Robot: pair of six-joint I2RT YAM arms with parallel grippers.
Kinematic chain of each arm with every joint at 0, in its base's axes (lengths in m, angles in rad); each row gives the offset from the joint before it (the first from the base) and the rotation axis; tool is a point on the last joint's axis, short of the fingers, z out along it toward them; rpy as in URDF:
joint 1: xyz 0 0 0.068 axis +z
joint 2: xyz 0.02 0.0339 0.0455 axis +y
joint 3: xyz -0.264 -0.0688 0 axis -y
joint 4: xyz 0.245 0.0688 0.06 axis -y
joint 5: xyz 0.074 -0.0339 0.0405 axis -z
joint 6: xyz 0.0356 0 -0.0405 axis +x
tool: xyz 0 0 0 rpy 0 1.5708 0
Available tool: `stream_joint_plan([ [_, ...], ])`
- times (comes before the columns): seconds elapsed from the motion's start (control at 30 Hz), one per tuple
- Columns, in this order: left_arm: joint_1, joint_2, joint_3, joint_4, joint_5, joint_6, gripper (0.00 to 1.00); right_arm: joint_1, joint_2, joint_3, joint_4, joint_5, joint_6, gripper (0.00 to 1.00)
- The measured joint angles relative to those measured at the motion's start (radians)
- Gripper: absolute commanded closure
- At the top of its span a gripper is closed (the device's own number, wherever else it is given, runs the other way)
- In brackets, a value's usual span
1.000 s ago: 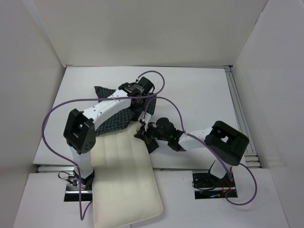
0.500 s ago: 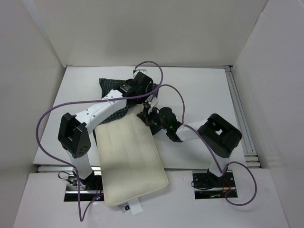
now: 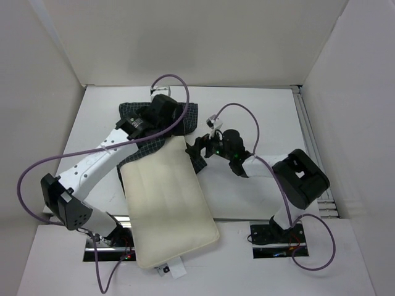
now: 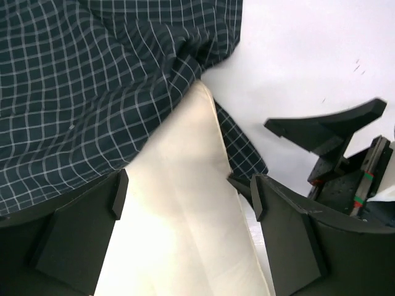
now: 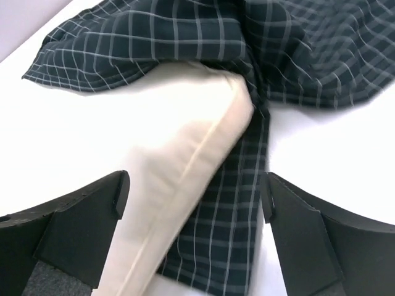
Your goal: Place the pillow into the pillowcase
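Observation:
The cream pillow [image 3: 166, 197] lies lengthwise, its near end past the table's front edge, where a small white tag [image 3: 173, 269] shows. Its far end sits in the mouth of the dark checked pillowcase [image 3: 191, 114]. My left gripper [image 3: 174, 118] hovers open over that end; in the left wrist view the left gripper [image 4: 185, 203] holds nothing, with pillow [image 4: 185, 246] and pillowcase [image 4: 92, 92] below it. The right gripper [image 3: 196, 147] is open at the pillow's right corner. In the right wrist view the right gripper [image 5: 191, 197] straddles pillow [image 5: 191, 148] and pillowcase [image 5: 278, 49] without touching them.
The white table [image 3: 259, 117] is boxed in by white walls at the back and both sides. A purple cable [image 3: 37, 169] loops off the left arm. Both right fingers show in the left wrist view, close beside the left gripper.
Both grippers went from shut to open and let go of the pillowcase. The pillow slid farther into its mouth. The left arm swung left; the right gripper drew back to the right.

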Motion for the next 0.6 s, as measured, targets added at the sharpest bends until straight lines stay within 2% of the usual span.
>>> stream_joint_plan([
  [0.2, 0.032, -0.012, 0.012, 0.02, 0.038, 0.001, 0.0, -0.062, -0.082, -0.007, -0.123, -0.018, 0.034, 0.0],
  [0.33, -0.004, 0.032, -0.01, 0.026, 0.071, -0.011, 0.0, -0.141, -0.123, -0.007, -0.19, -0.011, 0.064, 0.04],
  [0.47, -0.108, 0.196, 0.028, -0.032, 0.075, -0.084, 0.0, -0.235, -0.146, -0.009, -0.242, 0.005, 0.093, 0.04],
  [0.6, -0.163, 0.409, 0.118, -0.154, 0.035, -0.208, 0.0, -0.25, -0.169, -0.02, -0.282, 0.018, 0.104, 0.04],
])
